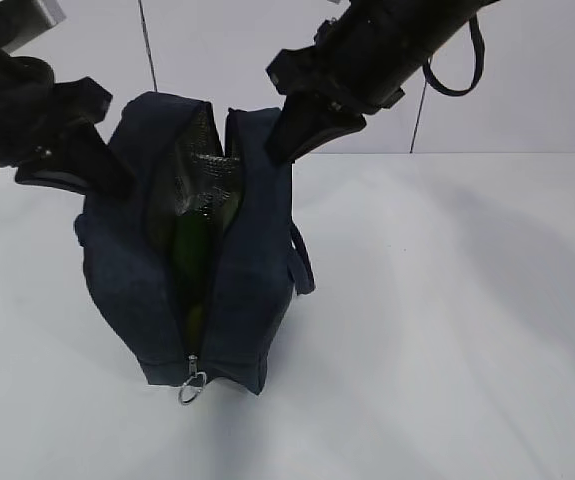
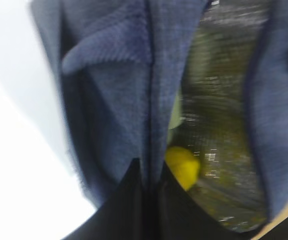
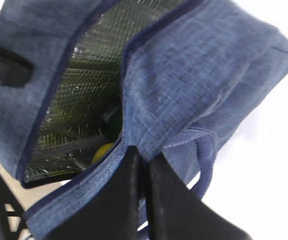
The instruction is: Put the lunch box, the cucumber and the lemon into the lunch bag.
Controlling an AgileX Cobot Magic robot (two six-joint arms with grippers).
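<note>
So the lunch bag (image 1: 237, 300) is held up above the white table (image 1: 447, 330) with its top unzipped and gaping, and both arms are on it from either side. The left gripper (image 2: 149, 187) has its jaws pressed together on the bag's left wall, right at the edge of the opening; you can see the navy fabric pinched between the two dark fingers (image 2: 126, 200) in the left wrist view. The right gripper (image 3: 142, 172) is doing the same on the other side, jaws closed tight on the right wall near the rim, with one loop handle (image 3: 206, 165) drooping just beside it. Between them the opening is spread apart and the silvery lining (image 3: 83, 75) shows inside. The lemon (image 2: 183, 166) is already down in the bag, bright yellow against the lining, and it peeks out in the right wrist view too. Something dark green and long sits in the slot in the exterior view, which looks like the cucumber (image 1: 195, 235). I can't make out the lunch box in any view. The zipper's metal ring pull (image 1: 193, 388) hangs at the bottom front end of the bag, dangling above the table.
</note>
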